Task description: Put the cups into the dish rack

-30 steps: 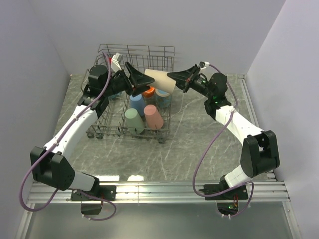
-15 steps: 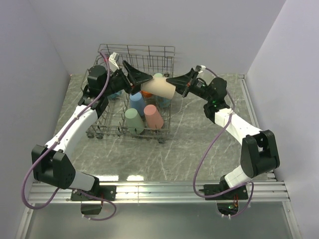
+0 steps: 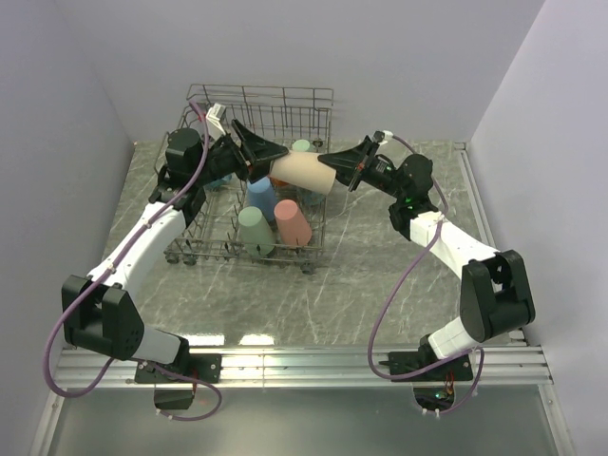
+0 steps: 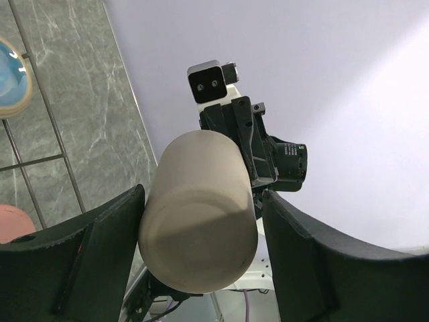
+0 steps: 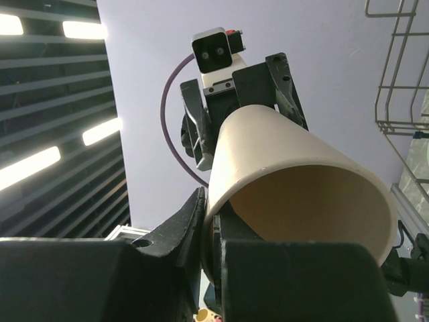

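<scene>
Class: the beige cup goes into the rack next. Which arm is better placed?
Probably left: the left gripper, open, straddles the closed end of the beige cup over the dish rack, while the right gripper, shut on the rim, reaches in from the rack's side.

Above the rack [image 3: 261, 95], my right gripper [image 3: 340, 161] pinches the sideways beige cup [image 3: 306, 171] by its rim; my left gripper [image 3: 264, 155] straddles its base, jaws spread. Inside the rack stand a green cup [image 3: 255, 228], pink cup [image 3: 292, 221] and blue cup [image 3: 262, 198].

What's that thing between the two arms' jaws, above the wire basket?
A beige cup, lying sideways; right jaws pinch its rim, left jaws flank its base. Top view shows it.
</scene>
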Robot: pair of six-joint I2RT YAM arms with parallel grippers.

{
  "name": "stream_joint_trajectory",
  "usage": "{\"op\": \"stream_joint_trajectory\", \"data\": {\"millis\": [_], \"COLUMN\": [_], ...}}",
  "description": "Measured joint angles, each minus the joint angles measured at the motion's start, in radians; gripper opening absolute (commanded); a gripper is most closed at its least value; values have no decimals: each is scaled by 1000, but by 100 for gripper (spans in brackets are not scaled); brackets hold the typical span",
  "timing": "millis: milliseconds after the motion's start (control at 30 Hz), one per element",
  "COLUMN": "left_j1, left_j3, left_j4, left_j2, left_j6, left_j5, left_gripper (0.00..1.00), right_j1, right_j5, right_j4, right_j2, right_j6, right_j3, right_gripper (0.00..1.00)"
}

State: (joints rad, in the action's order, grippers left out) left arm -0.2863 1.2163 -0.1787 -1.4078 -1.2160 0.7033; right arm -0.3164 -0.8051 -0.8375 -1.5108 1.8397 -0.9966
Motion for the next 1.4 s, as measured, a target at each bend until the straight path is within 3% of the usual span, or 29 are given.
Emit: {"op": "stream_joint_trajectory", "data": {"millis": [100, 133, 167, 233, 267, 367, 400, 467, 500, 700, 900, 1200, 1400], "left_j1": [1, 2, 3, 4, 4, 6, 7, 11, 13, 83, 148, 233, 248], "left_j3": [-2, -3, -3, -5, -5, -4, 2, 19, 33, 99, 224, 251, 247], "left_j4": [-2, -3, -5, -8, -9, 12, 31, 90, 129, 362, 612, 905, 938], "left_j2": [0, 0, 0, 0, 0, 1, 1, 1, 1, 43, 64, 67, 60], "left_j6": [0, 0, -2, 0, 0, 19, 32, 77, 101, 260, 441, 586, 651], "left_j5": [2, 2, 3, 5, 6, -2, -6, -20, -31, -169, -489, -902, -1006], "left_gripper": [68, 57, 35, 15, 1, 0, 0, 0, 0, 0, 0, 0, 0], "right_j1": [0, 0, 0, 0, 0, 0, 0, 0, 3, 48, 139, 146, 146], "right_j5": [3, 4, 6, 7, 8, 6, 9, 11, 10, 23, 49, 39, 25], "right_j4": [2, 2, 2, 4, 5, 43, 77, 182, 248, 644, 960, 1101, 1110], "right_j2": [0, 0, 0, 0, 0, 0, 0, 1, 5, 74, 177, 181, 181], "right_j6": [-2, -2, -5, -10, -12, -35, -58, -120, -167, -436, -668, -759, -773], "right_j3": [0, 0, 0, 0, 0, -13, -24, -56, -78, -192, -209, -192, -192], "right_gripper": [0, 0, 0, 0, 0, 32, 55, 67, 81, 84, 84, 82, 80]}}
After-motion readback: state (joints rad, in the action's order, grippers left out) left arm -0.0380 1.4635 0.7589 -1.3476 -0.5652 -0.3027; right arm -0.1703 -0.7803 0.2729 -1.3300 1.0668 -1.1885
